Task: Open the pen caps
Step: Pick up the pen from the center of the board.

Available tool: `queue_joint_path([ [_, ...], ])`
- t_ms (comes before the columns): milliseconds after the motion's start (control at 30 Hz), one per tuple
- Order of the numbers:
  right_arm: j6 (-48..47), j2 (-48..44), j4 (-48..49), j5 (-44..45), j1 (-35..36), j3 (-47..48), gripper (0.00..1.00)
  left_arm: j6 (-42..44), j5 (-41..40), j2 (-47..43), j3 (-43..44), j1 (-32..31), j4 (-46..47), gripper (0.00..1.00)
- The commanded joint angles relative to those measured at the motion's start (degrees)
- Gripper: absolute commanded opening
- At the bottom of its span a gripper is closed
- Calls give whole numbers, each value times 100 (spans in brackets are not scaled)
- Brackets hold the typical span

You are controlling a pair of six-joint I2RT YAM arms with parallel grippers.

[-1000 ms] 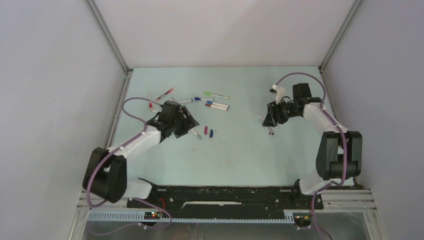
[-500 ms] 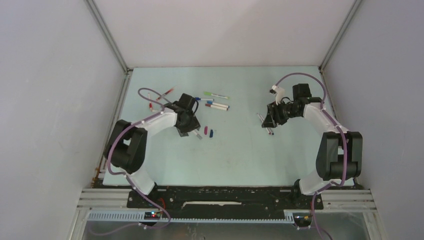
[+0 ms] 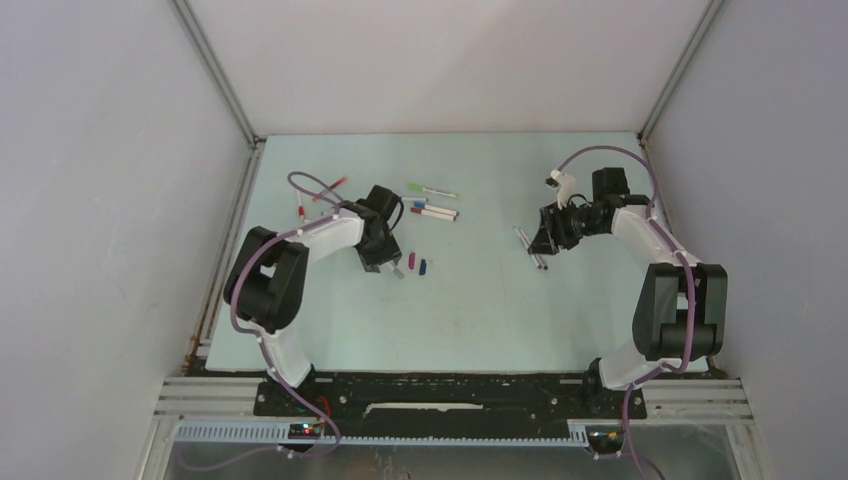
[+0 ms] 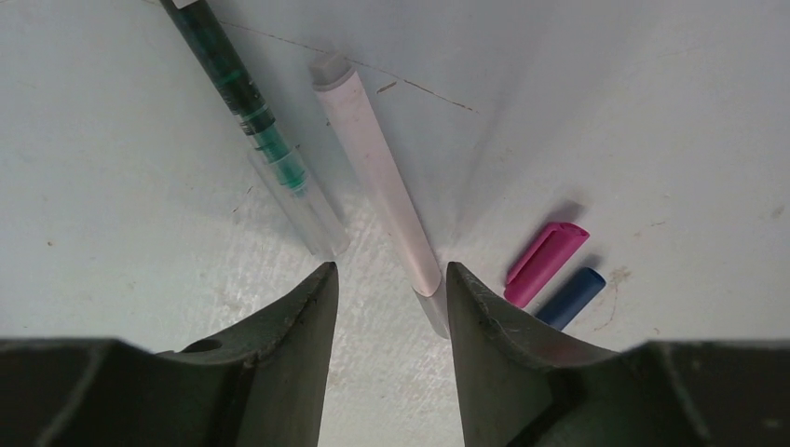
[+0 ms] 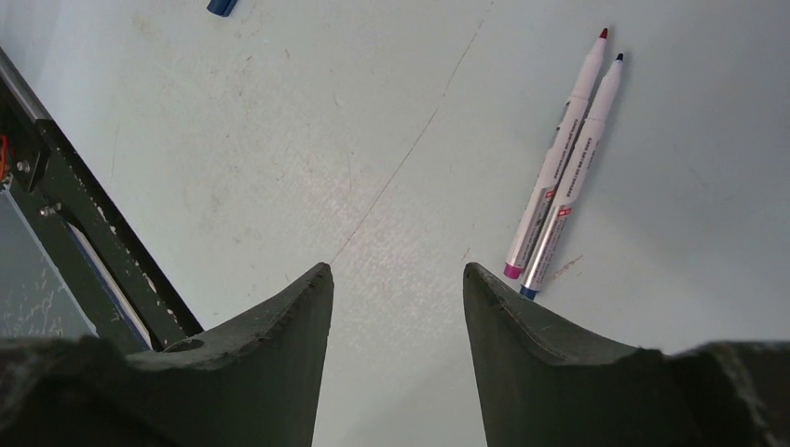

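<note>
1. Left gripper [image 4: 387, 307]: jaws half-spread, gripping nothing; white pen [image 4: 373, 177] lies between them, its end at one finger.
2. Pink cap [image 4: 545, 264] and blue cap [image 4: 570, 296] lie loose just beside that gripper.
3. Right gripper [image 5: 396, 307]: spread, empty.

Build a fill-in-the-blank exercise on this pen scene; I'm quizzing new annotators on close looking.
1. The loose cap lying beside the pink cap is ___.
2. In the right wrist view, ___ pens lie side by side, tips bare.
3. The right gripper is open, with ___ between its jaws.

Missing words: blue; two; nothing.
</note>
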Motion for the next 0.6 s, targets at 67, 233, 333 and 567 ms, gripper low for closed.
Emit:
queue_joint_path([
  [67, -68, -208, -5, -153, -37, 213, 56, 214, -178, 196, 368, -85, -148, 47],
  [233, -76, -217, -17, -185, -38, 212, 56, 281, -153, 307, 234, -94, -82, 37],
  [333, -77, -231, -17, -196, -37, 212, 56, 305, -188, 295, 137, -94, -35, 33],
  [567, -77, -260, -38, -255, -53, 212, 56, 477, -384, 154, 14, -94, -68, 23],
])
